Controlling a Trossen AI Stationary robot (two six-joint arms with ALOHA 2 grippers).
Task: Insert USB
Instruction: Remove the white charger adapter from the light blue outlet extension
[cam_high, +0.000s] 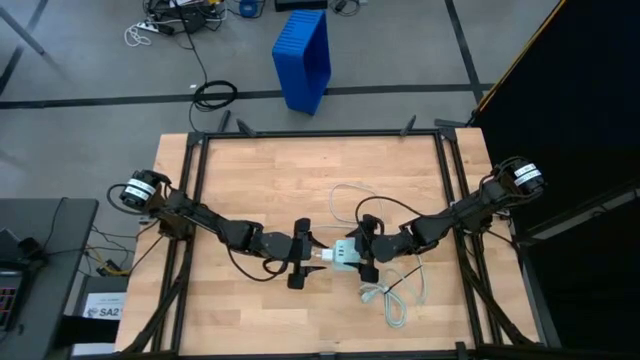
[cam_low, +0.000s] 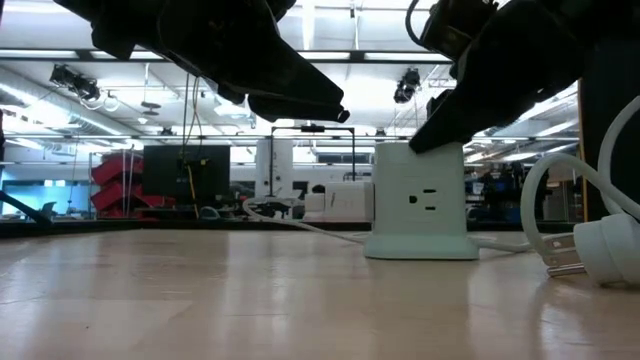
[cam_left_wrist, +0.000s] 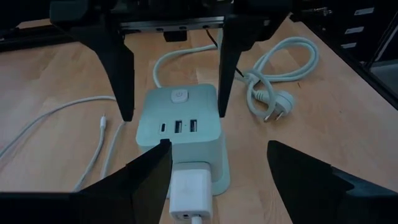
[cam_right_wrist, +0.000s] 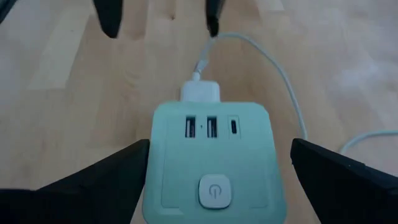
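Observation:
The pale green charger block stands upright on the wooden table, also in the right wrist view. A white adapter is plugged into the block's left-facing side. The thin white USB cable runs out of that adapter. A small white plug end lies loose on the table. My left gripper is open, slanting down, just left of the adapter and facing it. My right gripper is open, its fingers on either side of the block. My right gripper comes at the block from the table's right, slanting down, one finger at each of two opposite sides of the block near its top. I cannot tell whether the fingers touch the block. The block stands flat on the table.
The thick bundled white cord with its grey plug lies on the table near the block, toward the near right. The block's own cord loops behind it. Black frame rails line the table's sides. Bare wood lies at the far left.

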